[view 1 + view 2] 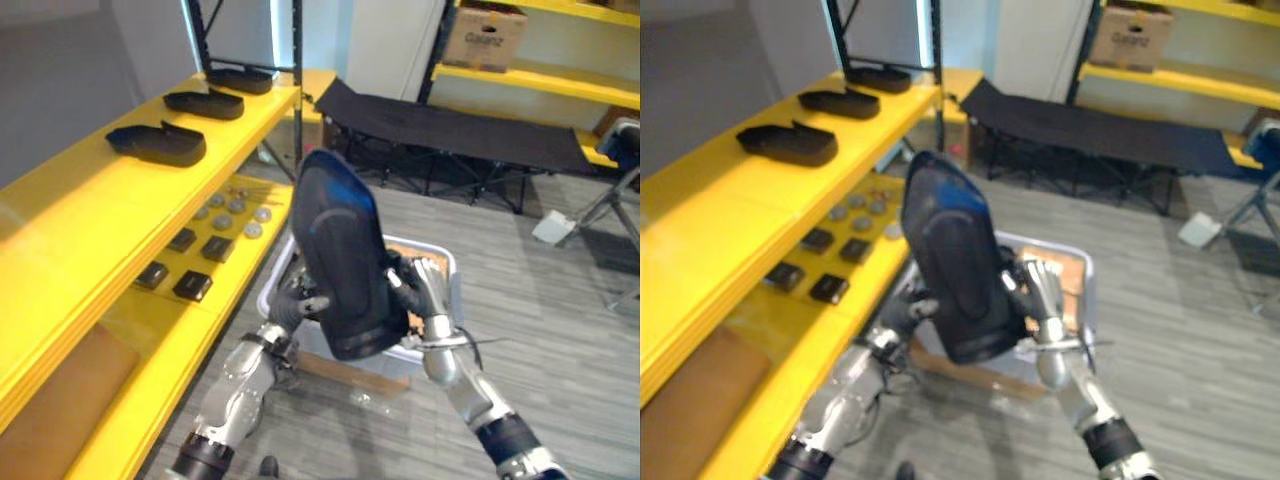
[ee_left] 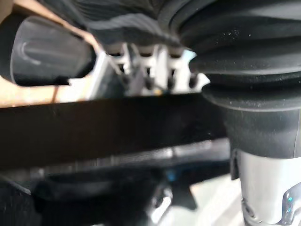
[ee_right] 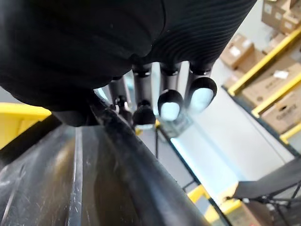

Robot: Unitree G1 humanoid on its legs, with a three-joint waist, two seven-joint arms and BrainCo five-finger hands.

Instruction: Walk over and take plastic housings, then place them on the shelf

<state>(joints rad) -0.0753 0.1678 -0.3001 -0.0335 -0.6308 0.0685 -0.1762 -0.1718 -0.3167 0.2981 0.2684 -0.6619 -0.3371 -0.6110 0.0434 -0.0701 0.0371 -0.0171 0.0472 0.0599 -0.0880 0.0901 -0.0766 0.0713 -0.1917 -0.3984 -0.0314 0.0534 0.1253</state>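
Clamping the plastic housing [image 1: 345,250] at mid-frame, right robot hand curls round one edge, left robot hand [image 1: 293,303] open at the opposite edge; it looks stiff, light, smooth.

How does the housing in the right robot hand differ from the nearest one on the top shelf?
The held housing stands upright; the shelf housing lies flat. The held housing is clasped by the right robot hand, the left robot hand open beside it; the shelf housing rests free. Both are black.

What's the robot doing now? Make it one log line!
Phase: holding | plastic housing upright, gripped by right hand, left hand open beside it | over grey bin | yellow shelf at robot's left
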